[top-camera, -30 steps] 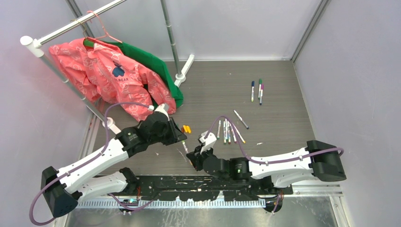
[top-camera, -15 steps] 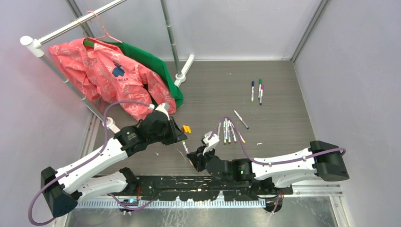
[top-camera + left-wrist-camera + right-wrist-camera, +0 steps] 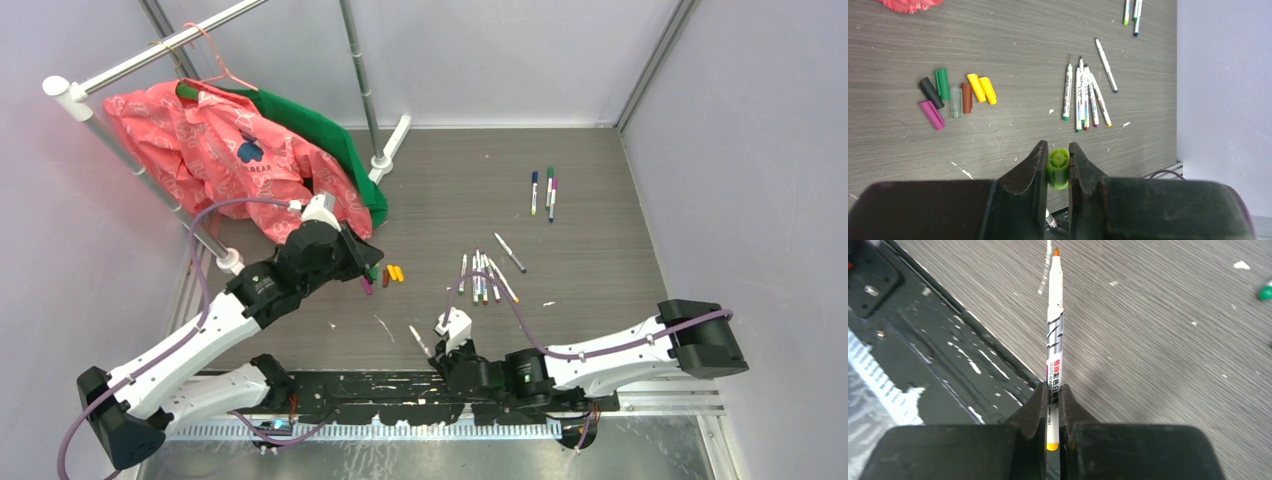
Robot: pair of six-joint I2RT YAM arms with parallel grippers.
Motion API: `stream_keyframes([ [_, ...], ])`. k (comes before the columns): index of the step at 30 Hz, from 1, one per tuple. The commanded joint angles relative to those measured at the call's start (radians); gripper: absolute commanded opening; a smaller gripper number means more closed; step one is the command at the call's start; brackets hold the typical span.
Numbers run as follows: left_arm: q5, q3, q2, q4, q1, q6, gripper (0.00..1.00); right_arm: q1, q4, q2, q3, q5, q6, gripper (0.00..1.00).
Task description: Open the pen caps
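The left gripper (image 3: pixel 1057 152) pinches a light, slippery green cap (image 3: pixel 1058 166) across its sides, near the cap pile (image 3: pixel 955 97). The right gripper (image 3: pixel 1052 390) clamps the stiff pen (image 3: pixel 1054 330) by its tail.

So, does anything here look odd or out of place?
Nothing broken. One mismatch: the left claw grips a green cap, yet the pen in the right claw has an orange tip. A stray pen lies askew beside the bundle.

Eight loose pen caps (image 3: pixel 976 87), eight uncapped pens (image 3: pixel 1078 97), three capped pens (image 3: pixel 550 190), two hanging garments (image 3: pixel 200 140).
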Motion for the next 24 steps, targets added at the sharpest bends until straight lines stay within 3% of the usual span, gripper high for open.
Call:
stream_keyframes([
  [1, -0.053, 0.029, -0.024, 0.091, 0.01, 0.047, 0.0, 0.0, -0.03, -0.108, -0.019, 0.006, 0.01, 0.01],
  [6, -0.047, 0.028, 0.011, 0.061, 0.012, 0.046, 0.0, 0.0, -0.13, -0.166, 0.036, 0.089, -0.009, 0.01],
  [15, -0.109, -0.031, 0.132, -0.003, 0.008, 0.035, 0.0, -0.028, -0.401, -0.152, 0.198, 0.395, 0.069, 0.01],
  [19, -0.153, -0.034, 0.237, 0.014, 0.008, 0.052, 0.0, -0.145, -0.469, -0.11, 0.248, 0.369, 0.098, 0.01],
  [24, -0.187, 0.015, 0.39, 0.012, 0.008, 0.091, 0.0, -0.311, -0.426, -0.085, 0.244, 0.241, 0.03, 0.01],
])
